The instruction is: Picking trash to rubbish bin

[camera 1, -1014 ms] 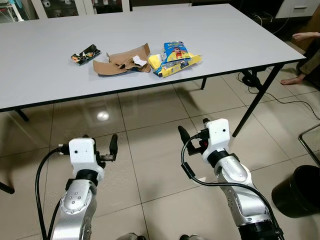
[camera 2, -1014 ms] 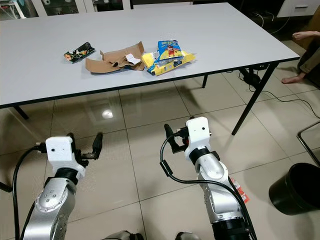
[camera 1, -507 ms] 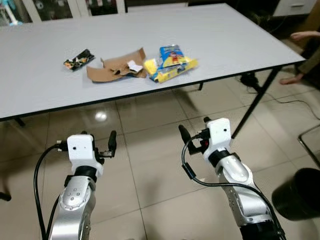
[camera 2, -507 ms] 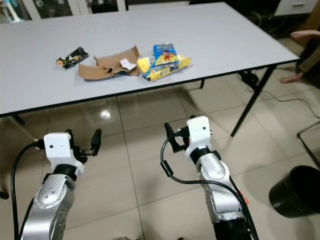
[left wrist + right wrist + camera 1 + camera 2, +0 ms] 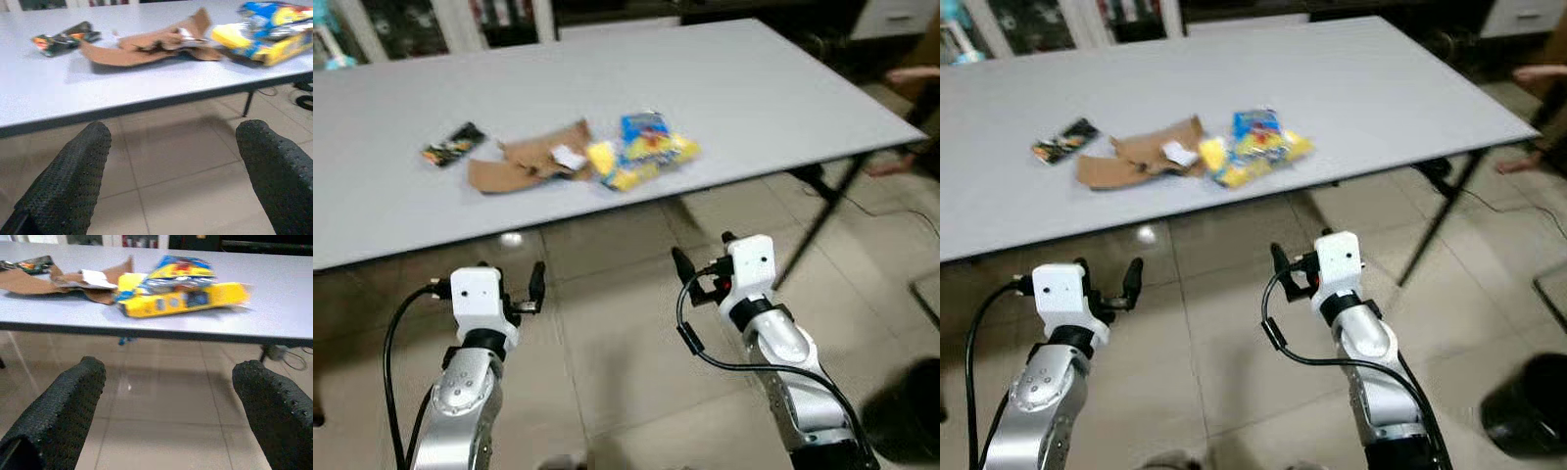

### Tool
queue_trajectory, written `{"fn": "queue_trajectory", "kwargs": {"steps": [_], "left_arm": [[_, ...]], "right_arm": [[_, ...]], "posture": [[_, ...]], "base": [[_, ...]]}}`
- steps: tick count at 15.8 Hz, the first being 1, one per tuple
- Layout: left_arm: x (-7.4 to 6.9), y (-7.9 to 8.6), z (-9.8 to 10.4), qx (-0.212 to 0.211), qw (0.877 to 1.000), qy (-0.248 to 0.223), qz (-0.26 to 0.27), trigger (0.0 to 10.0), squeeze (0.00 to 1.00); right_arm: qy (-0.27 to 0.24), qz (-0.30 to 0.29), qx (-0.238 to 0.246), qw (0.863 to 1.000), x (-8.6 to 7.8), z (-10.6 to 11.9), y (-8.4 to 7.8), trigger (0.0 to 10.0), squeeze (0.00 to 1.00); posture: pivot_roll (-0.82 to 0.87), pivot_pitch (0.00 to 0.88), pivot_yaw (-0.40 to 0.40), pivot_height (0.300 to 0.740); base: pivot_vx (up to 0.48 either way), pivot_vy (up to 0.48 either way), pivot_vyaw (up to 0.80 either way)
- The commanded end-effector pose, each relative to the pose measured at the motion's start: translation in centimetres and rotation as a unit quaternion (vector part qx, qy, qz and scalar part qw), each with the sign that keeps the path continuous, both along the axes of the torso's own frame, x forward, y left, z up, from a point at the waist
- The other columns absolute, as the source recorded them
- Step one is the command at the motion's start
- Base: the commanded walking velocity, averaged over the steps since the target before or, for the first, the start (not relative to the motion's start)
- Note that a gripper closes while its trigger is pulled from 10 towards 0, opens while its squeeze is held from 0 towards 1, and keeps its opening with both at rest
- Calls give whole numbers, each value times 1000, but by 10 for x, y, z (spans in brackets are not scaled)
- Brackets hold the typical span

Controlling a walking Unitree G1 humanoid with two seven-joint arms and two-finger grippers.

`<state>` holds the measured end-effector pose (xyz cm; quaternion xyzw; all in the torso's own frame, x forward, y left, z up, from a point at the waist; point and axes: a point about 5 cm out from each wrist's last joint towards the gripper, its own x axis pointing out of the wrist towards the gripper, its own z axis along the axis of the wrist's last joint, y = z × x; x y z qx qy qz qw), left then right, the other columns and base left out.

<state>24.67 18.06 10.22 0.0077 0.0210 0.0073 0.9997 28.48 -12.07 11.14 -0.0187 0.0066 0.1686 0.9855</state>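
Three pieces of trash lie in a row on the grey table (image 5: 764, 88): a dark wrapper (image 5: 452, 145), torn brown cardboard (image 5: 524, 164) and a yellow-and-blue snack packet (image 5: 644, 149). My left gripper (image 5: 510, 278) is held at about table-top height, short of the table's front edge, open with nothing between its fingers (image 5: 68, 186). The right gripper (image 5: 704, 255) is level with it and also open and empty, its fingers (image 5: 63, 411) pointing at the snack packet (image 5: 181, 289). A black rubbish bin (image 5: 1528, 416) stands blurred on the floor at the lower right.
Black table legs (image 5: 818, 211) drop to the tiled floor at the right. A person's bare feet (image 5: 891, 162) rest on the floor beyond the table's right end. Cabinets (image 5: 440, 20) line the far wall.
The whole picture has shifted and blurred as the camera moved; the table edge and trash now sit lower and nearer. Both arms hold the same pose with open fingers.
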Motion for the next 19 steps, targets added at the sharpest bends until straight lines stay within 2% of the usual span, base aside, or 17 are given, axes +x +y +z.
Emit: {"fn": "queue_trajectory", "kwargs": {"steps": [1, 5, 16, 19], "left_arm": [[-3, 7, -1, 7, 1000, 9, 9, 10000, 0], [-4, 7, 0, 8, 1000, 10, 6, 10000, 0], [-8, 6, -1, 7, 1000, 18, 10, 10000, 0], [-11, 5, -2, 4, 1000, 19, 14, 10000, 0]], "right_arm": [[-4, 10, 3, 1000, -1, 2, 6, 10000, 0], [-32, 9, 3, 999, 2, 15, 8, 10000, 0], [-25, 0, 2, 1000, 6, 15, 2, 10000, 0], [-28, -1, -1, 1000, 8, 18, -1, 10000, 0]], "posture": [[-45, 110, 28, 740], [-44, 115, 33, 740], [-41, 139, 29, 740], [-43, 147, 24, 740]], "base": [[442, 0, 0], [442, 0, 0], [433, 0, 0], [0, 0, 0]]}}
